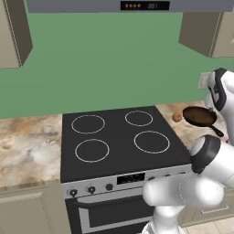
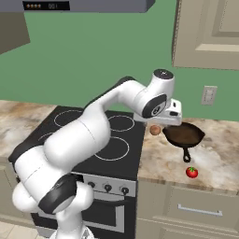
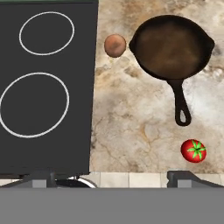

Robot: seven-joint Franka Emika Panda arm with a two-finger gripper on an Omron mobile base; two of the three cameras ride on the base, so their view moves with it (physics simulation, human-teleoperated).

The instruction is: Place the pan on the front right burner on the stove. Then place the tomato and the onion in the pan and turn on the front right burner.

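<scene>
The dark pan (image 3: 170, 46) lies on the marble counter right of the stove (image 1: 114, 137), its long handle (image 3: 180, 103) pointing toward the counter's front edge. The pale onion (image 3: 115, 45) sits just left of the pan's rim, near the stove's edge. Close to the front edge, beyond the handle's end, rests the red tomato (image 3: 193, 150). The front right burner (image 3: 34, 105) is bare black glass. My gripper (image 3: 111, 177) hangs open above the counter, looking straight down, with nothing between its fingertips (image 3: 183, 177). In the right base view the pan (image 2: 183, 135) lies right under the hand.
Black knobs (image 2: 108, 187) line the silver panel at the stove's front. A wall outlet (image 2: 208, 95) and an upper cabinet (image 2: 210, 32) are behind the pan. More marble counter (image 1: 27, 146) lies left of the stove. A range hood (image 1: 132, 5) hangs above.
</scene>
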